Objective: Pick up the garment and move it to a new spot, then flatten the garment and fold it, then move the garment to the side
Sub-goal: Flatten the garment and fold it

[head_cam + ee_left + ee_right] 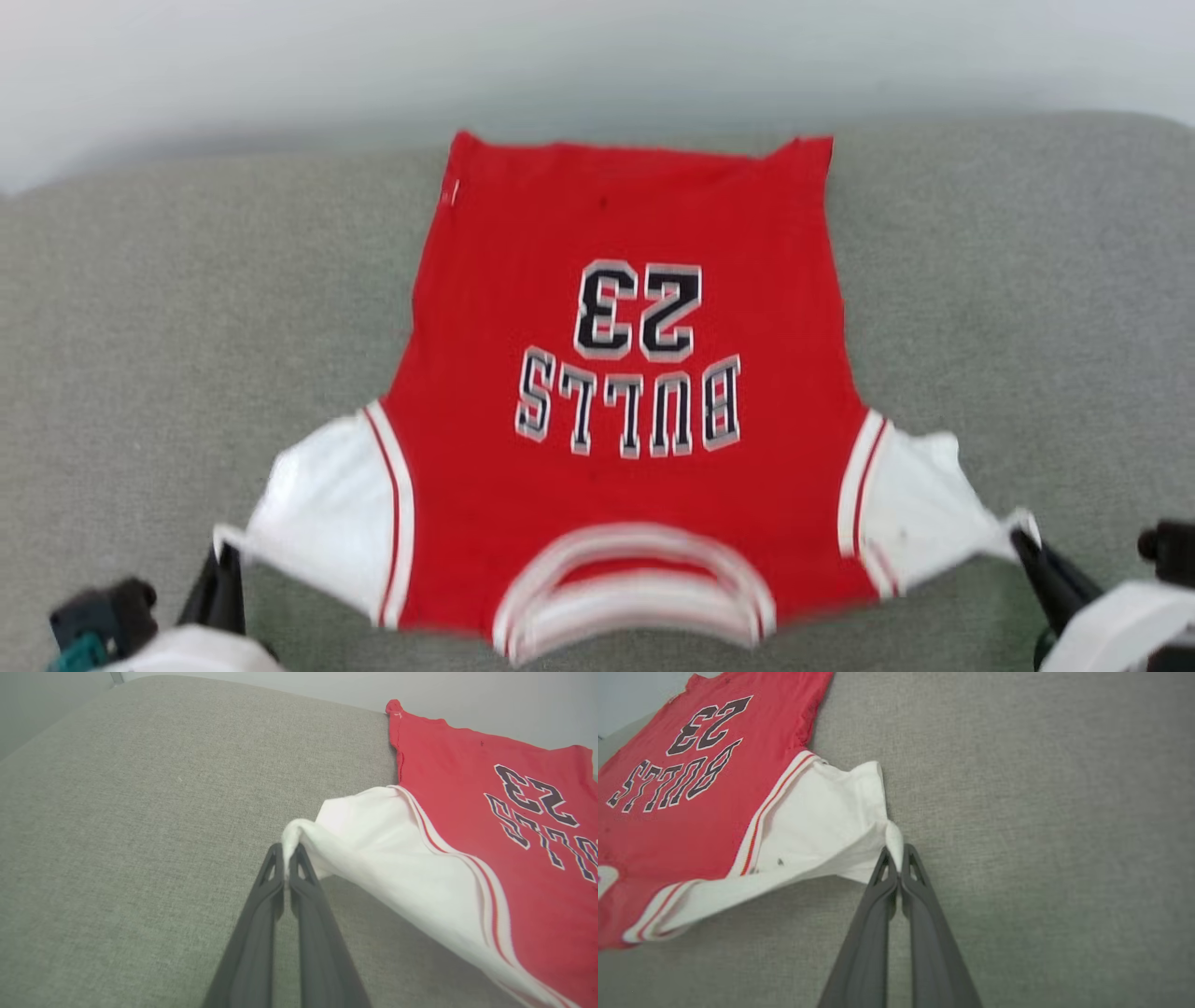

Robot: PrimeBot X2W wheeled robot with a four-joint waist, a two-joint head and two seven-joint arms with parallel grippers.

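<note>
The garment [635,224] is lying print-up on the grey surface [140,327], its near end lifting. It is looking soft, light and droopy. The left gripper [286,854] and right gripper [900,855] are each clamping their jaws on a white sleeve tip, sensible holds for spreading.

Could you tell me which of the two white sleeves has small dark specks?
The right sleeve, pinched by the right gripper: dark specks show near its striped trim. The left sleeve, in the left gripper, looks plain white.
</note>
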